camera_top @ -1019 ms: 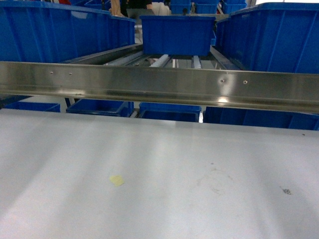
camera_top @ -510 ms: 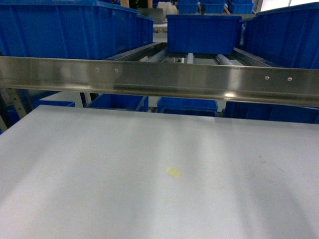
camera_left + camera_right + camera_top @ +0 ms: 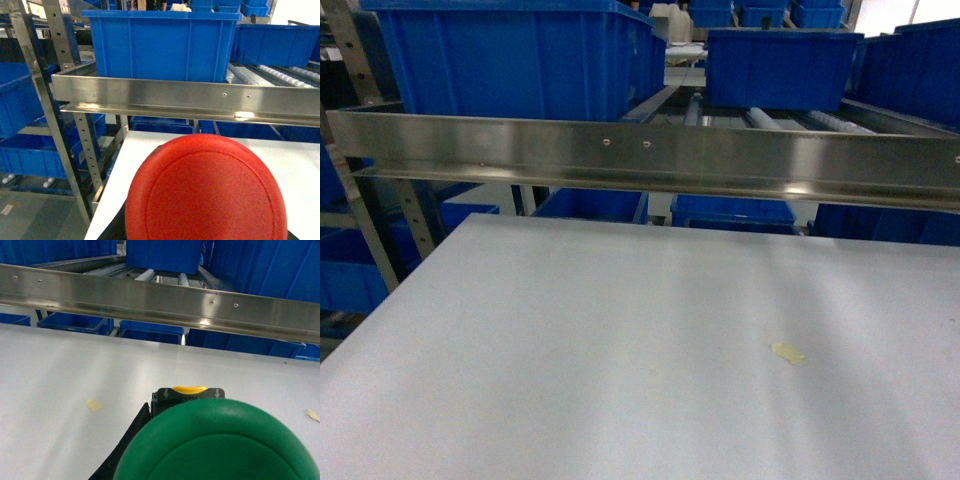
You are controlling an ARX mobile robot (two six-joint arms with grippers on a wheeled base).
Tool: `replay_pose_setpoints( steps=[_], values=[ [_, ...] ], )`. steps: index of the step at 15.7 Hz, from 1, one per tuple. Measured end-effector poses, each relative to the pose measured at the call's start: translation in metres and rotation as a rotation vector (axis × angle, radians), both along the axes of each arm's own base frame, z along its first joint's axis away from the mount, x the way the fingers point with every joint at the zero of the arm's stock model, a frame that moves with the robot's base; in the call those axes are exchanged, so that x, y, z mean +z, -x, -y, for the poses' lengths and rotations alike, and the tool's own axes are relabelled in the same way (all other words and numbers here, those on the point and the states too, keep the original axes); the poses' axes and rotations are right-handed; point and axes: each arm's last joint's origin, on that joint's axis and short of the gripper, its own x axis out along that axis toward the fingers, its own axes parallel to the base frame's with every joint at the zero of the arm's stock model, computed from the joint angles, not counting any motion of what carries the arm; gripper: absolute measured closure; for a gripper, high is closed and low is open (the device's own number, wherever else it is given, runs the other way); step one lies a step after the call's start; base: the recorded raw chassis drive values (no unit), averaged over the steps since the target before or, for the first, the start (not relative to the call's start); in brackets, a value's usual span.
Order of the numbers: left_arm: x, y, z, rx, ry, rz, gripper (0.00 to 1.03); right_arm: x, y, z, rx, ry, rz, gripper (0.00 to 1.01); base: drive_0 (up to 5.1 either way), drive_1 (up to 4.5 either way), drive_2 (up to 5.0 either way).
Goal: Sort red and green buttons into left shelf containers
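The red button (image 3: 205, 190) fills the bottom of the left wrist view, its cap facing the camera, above the white table's left edge. A dark finger (image 3: 116, 227) shows beside it and the rest of my left gripper is hidden behind the cap. The green button (image 3: 215, 440) fills the bottom of the right wrist view, with its black body and yellow tab (image 3: 189, 392) sticking out past the cap. A dark finger (image 3: 125, 450) shows at its left. A large blue container (image 3: 520, 60) stands at the shelf's upper left (image 3: 160, 45). Neither gripper appears in the head view.
A steel rail (image 3: 640, 155) fronts the roller shelf just behind the white table (image 3: 620, 350). More blue bins stand mid-shelf (image 3: 775, 65), at the right (image 3: 920, 70) and on the lower level (image 3: 590, 205). Perforated steel uprights (image 3: 45, 100) stand left. A yellow scrap (image 3: 787, 352) lies on the table.
The head view has swung to the left: rail, bins and yellow scrap slid rightward in the picture, and the shelf's left upright and the table's left corner came into view.
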Motion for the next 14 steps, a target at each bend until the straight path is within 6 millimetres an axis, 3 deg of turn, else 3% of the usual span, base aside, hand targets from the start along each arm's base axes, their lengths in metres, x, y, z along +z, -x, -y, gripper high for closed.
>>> replay_pose_setpoints(
  steps=[14],
  values=[
    [-0.0001,0.0000,-0.0003,0.003,-0.001,-0.001,0.79,0.0000,0.0000,-0.0001,0.001,0.000,0.000,0.74,-5.3,2.13,2.1]
  ],
)
